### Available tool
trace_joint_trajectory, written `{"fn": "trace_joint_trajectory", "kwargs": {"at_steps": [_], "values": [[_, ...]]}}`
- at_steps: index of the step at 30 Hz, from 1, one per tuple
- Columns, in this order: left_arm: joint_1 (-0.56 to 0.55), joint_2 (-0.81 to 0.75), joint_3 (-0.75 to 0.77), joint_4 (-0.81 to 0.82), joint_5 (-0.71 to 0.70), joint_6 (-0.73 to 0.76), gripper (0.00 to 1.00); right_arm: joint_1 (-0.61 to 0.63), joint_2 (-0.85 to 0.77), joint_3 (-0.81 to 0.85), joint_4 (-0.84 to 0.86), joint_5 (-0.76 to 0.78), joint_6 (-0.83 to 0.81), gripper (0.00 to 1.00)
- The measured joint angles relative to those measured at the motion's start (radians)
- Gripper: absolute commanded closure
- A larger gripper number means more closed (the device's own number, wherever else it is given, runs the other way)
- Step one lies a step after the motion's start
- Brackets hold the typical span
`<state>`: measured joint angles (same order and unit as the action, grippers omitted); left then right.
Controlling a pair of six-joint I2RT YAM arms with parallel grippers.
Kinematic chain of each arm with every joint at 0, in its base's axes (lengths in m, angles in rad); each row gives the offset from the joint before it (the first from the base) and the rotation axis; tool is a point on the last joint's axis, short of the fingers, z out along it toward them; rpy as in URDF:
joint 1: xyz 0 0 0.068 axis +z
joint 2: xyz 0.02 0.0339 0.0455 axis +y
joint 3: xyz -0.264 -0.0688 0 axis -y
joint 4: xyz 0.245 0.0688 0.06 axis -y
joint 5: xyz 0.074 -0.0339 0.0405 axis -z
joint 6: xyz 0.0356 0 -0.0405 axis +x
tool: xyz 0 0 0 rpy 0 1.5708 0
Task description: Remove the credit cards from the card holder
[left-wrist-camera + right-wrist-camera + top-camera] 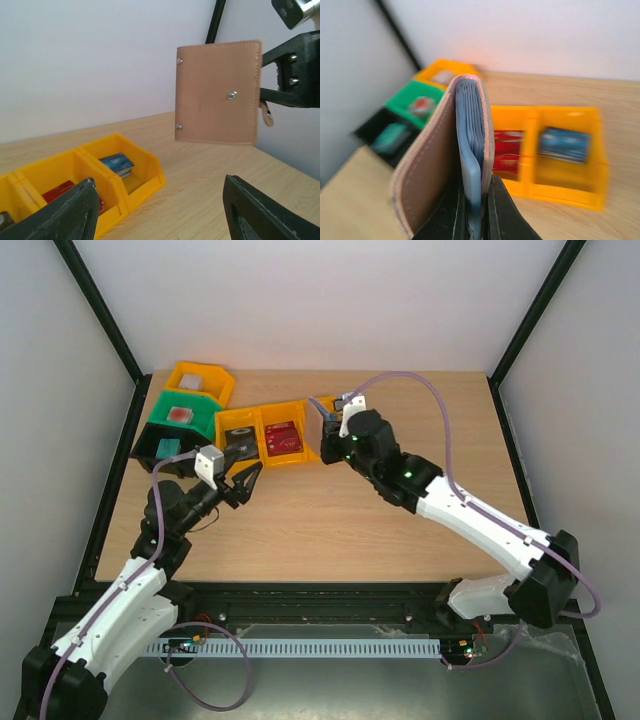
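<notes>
1. The right fingers [497, 215] are clamping the folded card holder [432, 170] by one edge, keeping it clear of the counter [630, 100]. Light blue lining is showing between its tan covers.
2. The left fingers [65, 212] are standing wide apart, gripping nothing, near the holder.
3. The yellow bin row [570, 195] is carrying a blue card [565, 145] in one compartment and red cards [507, 150] in the next.
4. A green bin [200, 427] is holding something reddish, and a black bin [148, 450] something teal.
</notes>
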<state>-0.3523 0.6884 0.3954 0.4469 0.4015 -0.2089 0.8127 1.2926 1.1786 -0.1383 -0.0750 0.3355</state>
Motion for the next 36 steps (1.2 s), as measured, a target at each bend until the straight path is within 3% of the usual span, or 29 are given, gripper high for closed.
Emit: {"fn": "trace_joint_trajectory", "kwargs": {"at_steps": [4, 6, 8, 15, 36], "values": [[-0.001, 0.001, 0.0, -0.015, -0.033, 0.023, 0.17, 0.079, 0.097, 0.079, -0.094, 0.346, 0.054, 0.98], [-0.005, 0.005, 0.0, -0.014, -0.036, 0.03, 0.03, 0.127, 0.153, 0.127, -0.127, 0.435, 0.064, 0.98], [-0.015, 0.014, 0.0, -0.013, -0.04, 0.039, 0.01, 0.177, 0.208, 0.177, -0.146, 0.484, 0.07, 0.98], [-0.061, 0.04, -0.003, -0.014, -0.087, 0.089, 0.01, 0.27, 0.33, 0.277, -0.151, 0.441, 0.078, 0.98], [-0.067, 0.06, -0.004, -0.077, -0.301, 0.254, 0.0, 0.283, 0.372, 0.329, -0.16, 0.29, 0.114, 0.98]]}}
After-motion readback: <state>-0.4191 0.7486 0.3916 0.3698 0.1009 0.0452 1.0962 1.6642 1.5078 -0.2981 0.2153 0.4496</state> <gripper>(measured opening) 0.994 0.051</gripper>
